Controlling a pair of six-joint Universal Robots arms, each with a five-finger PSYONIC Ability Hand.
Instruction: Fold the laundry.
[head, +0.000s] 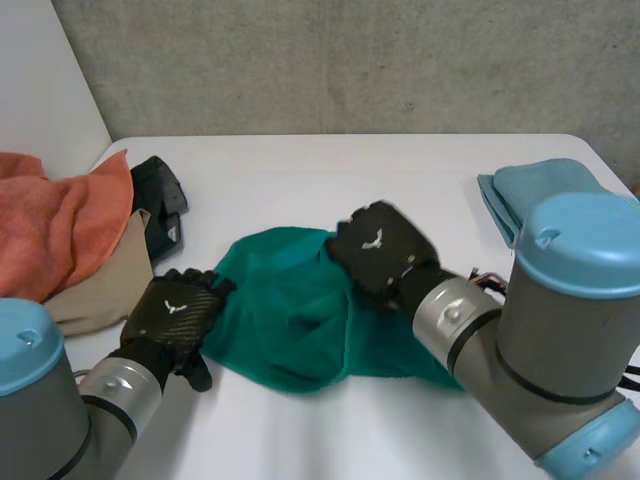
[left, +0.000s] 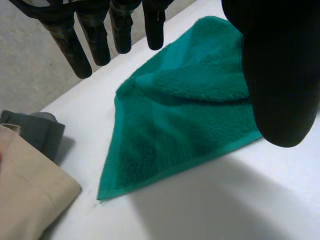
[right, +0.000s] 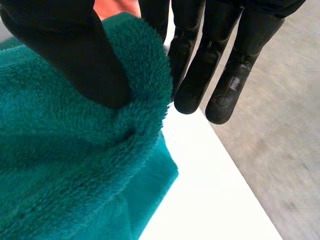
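1. You've got the green towel mid-worktop, between the two hands. It's rumpled, with its long axis running roughly left to right. Thick terry with hemmed edges, soft and floppy.
2. Right hand is on the towel's far right part. The thumb sits on top of a raised fold with the fingers behind it, pinching the pile between them.
3. Left hand is at the towel's left edge, fingers straight and holding nothing. A free corner lies flat just below it.
4. My read: that left corner is your next grab, and the left hand is the nearer one. Expect the terry to sag once lifted.
5. At the left edge are an orange towel, a beige cloth and a dark garment. Far right is a folded light-blue towel.
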